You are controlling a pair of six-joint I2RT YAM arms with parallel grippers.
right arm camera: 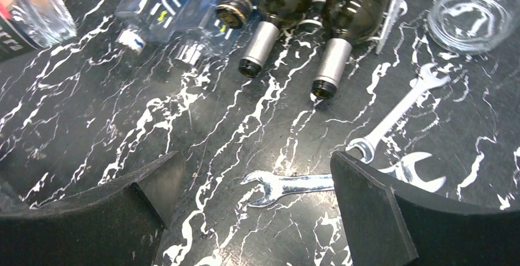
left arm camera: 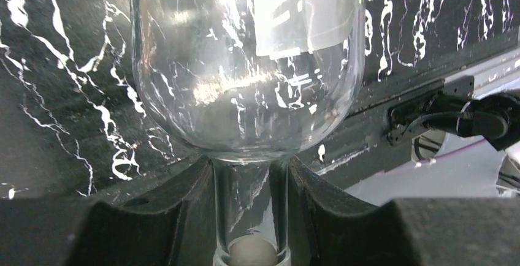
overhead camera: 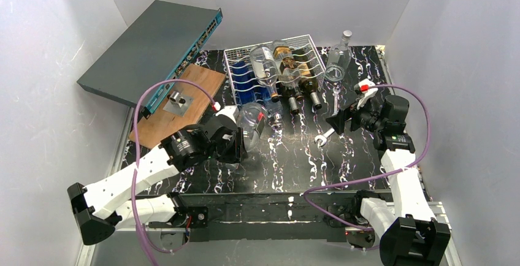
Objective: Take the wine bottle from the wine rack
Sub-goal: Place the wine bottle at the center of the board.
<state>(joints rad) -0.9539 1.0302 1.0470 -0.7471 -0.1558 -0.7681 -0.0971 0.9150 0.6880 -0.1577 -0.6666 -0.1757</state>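
Note:
The white wire wine rack (overhead camera: 236, 64) stands at the back middle of the table. A clear bottle (overhead camera: 265, 70), two dark bottles (overhead camera: 305, 76) and a blue bottle (overhead camera: 248, 88) lie in its cradles. My left gripper (overhead camera: 235, 136) is shut on the neck of another clear wine bottle (overhead camera: 251, 125), just in front of the rack's left corner. In the left wrist view that neck (left arm camera: 251, 205) sits between both fingers and the round body (left arm camera: 245, 64) fills the frame. My right gripper (overhead camera: 339, 122) hangs open over the table, with nothing between its fingers (right arm camera: 368, 211).
Two chrome wrenches (right arm camera: 288, 186) (right arm camera: 398, 110) lie under and beside the right gripper. A clear bottle (overhead camera: 338, 57) stands upright right of the rack. A grey network switch (overhead camera: 153, 48) leans at the back left, above a wooden board (overhead camera: 184, 103). White walls enclose the table.

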